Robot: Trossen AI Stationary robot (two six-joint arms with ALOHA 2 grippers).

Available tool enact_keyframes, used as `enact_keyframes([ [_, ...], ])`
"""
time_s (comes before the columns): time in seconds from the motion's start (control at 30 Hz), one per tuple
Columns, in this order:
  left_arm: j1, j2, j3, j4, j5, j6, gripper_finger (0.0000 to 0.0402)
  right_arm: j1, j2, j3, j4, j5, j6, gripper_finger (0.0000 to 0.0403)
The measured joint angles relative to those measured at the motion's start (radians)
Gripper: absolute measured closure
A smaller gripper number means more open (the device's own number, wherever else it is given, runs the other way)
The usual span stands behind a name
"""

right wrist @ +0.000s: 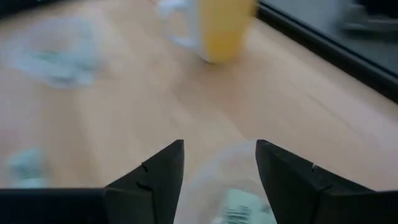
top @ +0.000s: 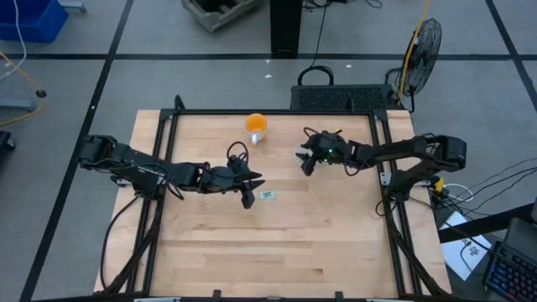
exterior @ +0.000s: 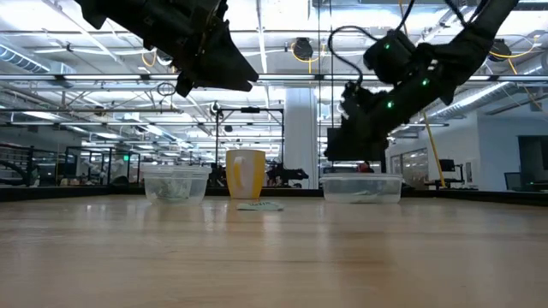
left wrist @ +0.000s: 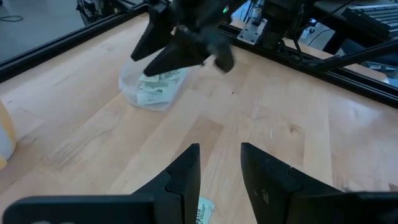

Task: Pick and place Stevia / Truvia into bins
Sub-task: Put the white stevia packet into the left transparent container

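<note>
One green-and-white sachet [top: 268, 195] lies flat on the table, also seen in the low view [exterior: 259, 205] and at the left wrist view's bottom [left wrist: 202, 211]. My left gripper [top: 249, 200] [left wrist: 221, 168] hovers open just left of it, above the table. My right gripper [top: 304, 166] [right wrist: 219, 168] is open and hangs over a clear bin [right wrist: 236, 199] [exterior: 361, 186] with sachets inside [left wrist: 154, 87]. A second clear bin [exterior: 175, 184] holding sachets stands farther left, blurred in the right wrist view [right wrist: 62, 56].
An orange-topped object on a white base [top: 256, 126] [exterior: 246, 174] stands near the table's far edge between the bins. A black frame rail [top: 277, 111] borders the table. The near half of the wooden tabletop [top: 268, 252] is bare.
</note>
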Motion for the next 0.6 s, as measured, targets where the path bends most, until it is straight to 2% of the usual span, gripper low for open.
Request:
enact_keyframes([
  [0.17, -0.004, 0.0, 0.0, -0.001, 0.0, 0.0, 0.0282, 0.0, -0.096, 0.0, -0.019, -0.196, 0.034, 0.0215],
  [0.37, -0.033, 0.0, 0.0, -0.003, 0.004, 0.005, 0.0282, 0.012, -0.181, 0.0, -0.168, -0.423, 0.085, 0.0216],
  [0.47, -0.05, 0.019, 0.0, 0.003, 0.025, 0.019, 0.0282, 0.048, -0.194, -0.011, -0.252, -0.478, 0.086, 0.0216],
  [0.6, -0.072, 0.072, 0.0, 0.034, 0.032, 0.015, 0.0282, 0.111, -0.194, -0.077, -0.23, -0.477, 0.086, 0.0217],
])
